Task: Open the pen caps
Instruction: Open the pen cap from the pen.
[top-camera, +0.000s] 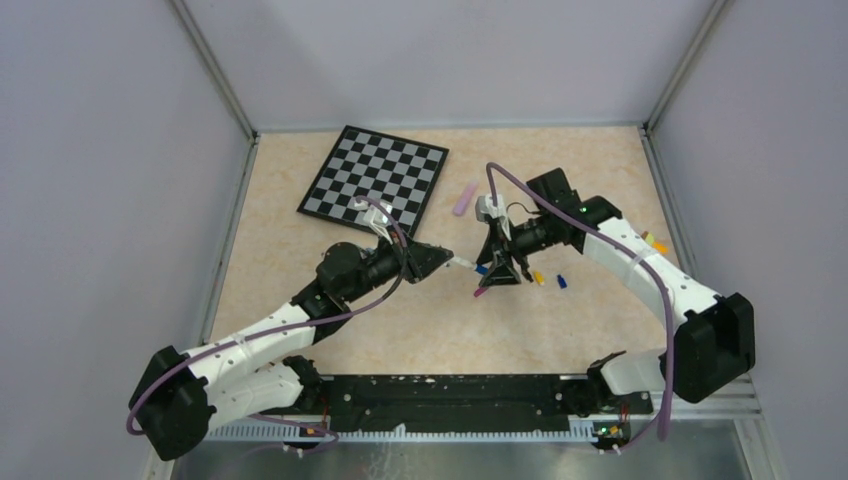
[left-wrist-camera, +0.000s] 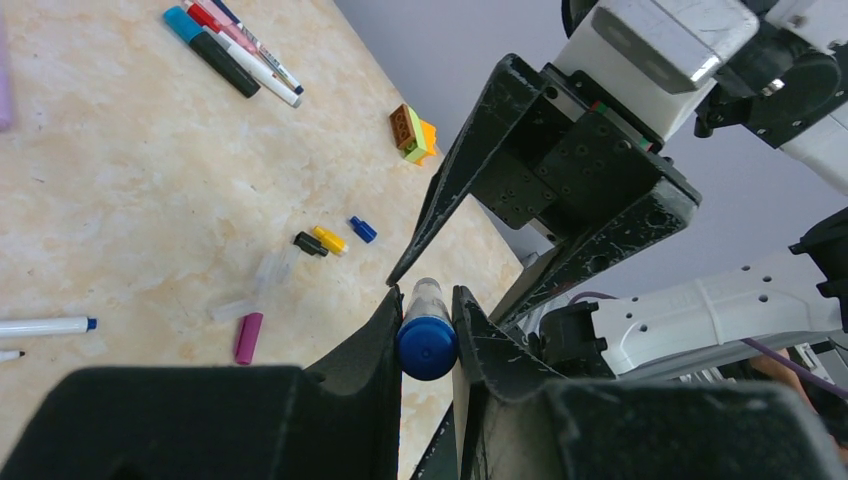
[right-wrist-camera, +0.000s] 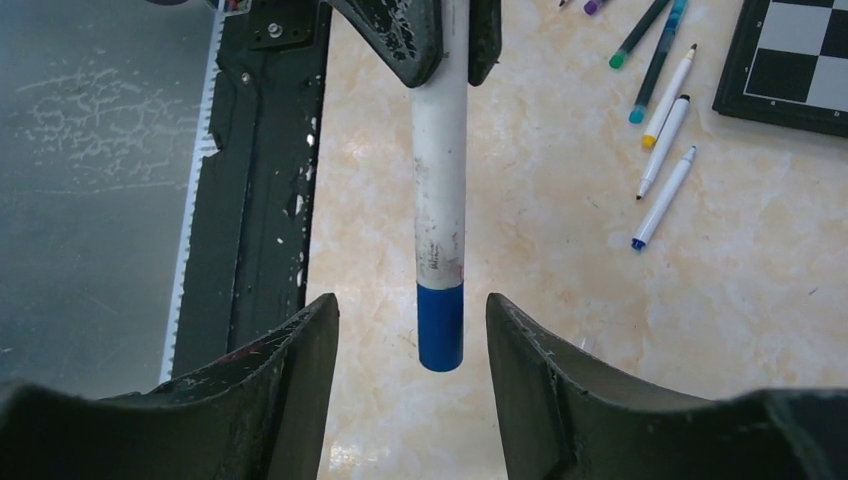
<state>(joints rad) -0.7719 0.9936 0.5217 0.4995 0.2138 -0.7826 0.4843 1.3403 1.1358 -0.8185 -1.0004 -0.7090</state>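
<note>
Right now my left hand (left-wrist-camera: 425, 300) is clamped on a white pen (right-wrist-camera: 440, 180), which juts out toward my right hand (right-wrist-camera: 410, 302). The pen's blue cap (right-wrist-camera: 440, 325) sits between the right hand's fingers (right-wrist-camera: 300, 350), which stand parted with a gap on either side, touching nothing. Underneath is the beige marbled table (top-camera: 560, 160), with loose caps (left-wrist-camera: 328, 239) near the right hand, a chessboard (top-camera: 375, 180) at the far side, and plain grey walls (top-camera: 450, 60) around.
</note>
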